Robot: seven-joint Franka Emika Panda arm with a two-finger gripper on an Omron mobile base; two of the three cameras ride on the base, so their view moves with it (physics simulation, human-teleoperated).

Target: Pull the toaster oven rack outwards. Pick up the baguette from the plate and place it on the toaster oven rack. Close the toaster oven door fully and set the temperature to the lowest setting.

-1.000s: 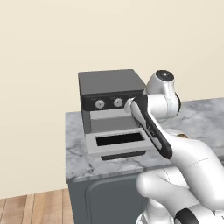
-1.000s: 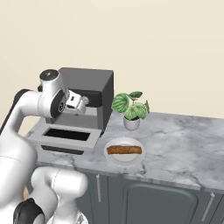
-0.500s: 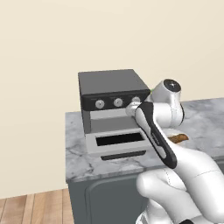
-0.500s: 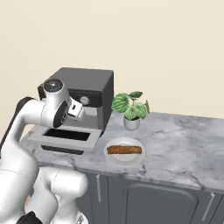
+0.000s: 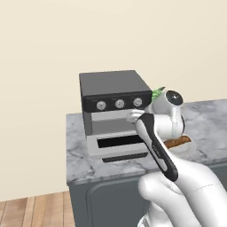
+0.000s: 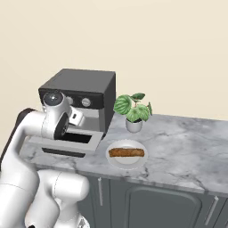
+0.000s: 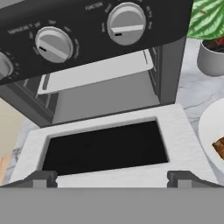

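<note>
Marble counter (image 6: pixel 187 147) under a plain cream wall carries everything here. Start at the gripper (image 7: pixel 112 177): its two fingertips (image 7: pixel 41 178) stand wide apart with nothing between them, hovering just above the door (image 7: pixel 109 148), which lies dropped flat in front of the oven (image 5: pixel 113 88).

Beyond the jaws, straight ahead along the hand's line of sight and a little higher, the rack (image 7: pixel 96 72) sits inside the cavity, a pale flat shelf whose long side runs across the opening, parallel to the line between the two tips. It looks not yet drawn out over the door, so my reading is that the first step, pulling it outward, is the one in hand. That move turns on reaching forward over the door to the rack's front edge and then drawing back toward the base.

Above the cavity, the black strip bears three knobs (image 5: pixel 119 103); the hand view shows two in full and the edge of the third.

Farther out, to the oven's right, one plate (image 6: pixel 127 154) rests on the counter with one baguette (image 6: pixel 127 152) lying on it, its long axis running along the counter's length. Behind the plate stands one potted plant (image 6: pixel 132 111), just beside the oven's side wall.

Count: one arm, one oven, one rack, one door, three knobs.
</note>
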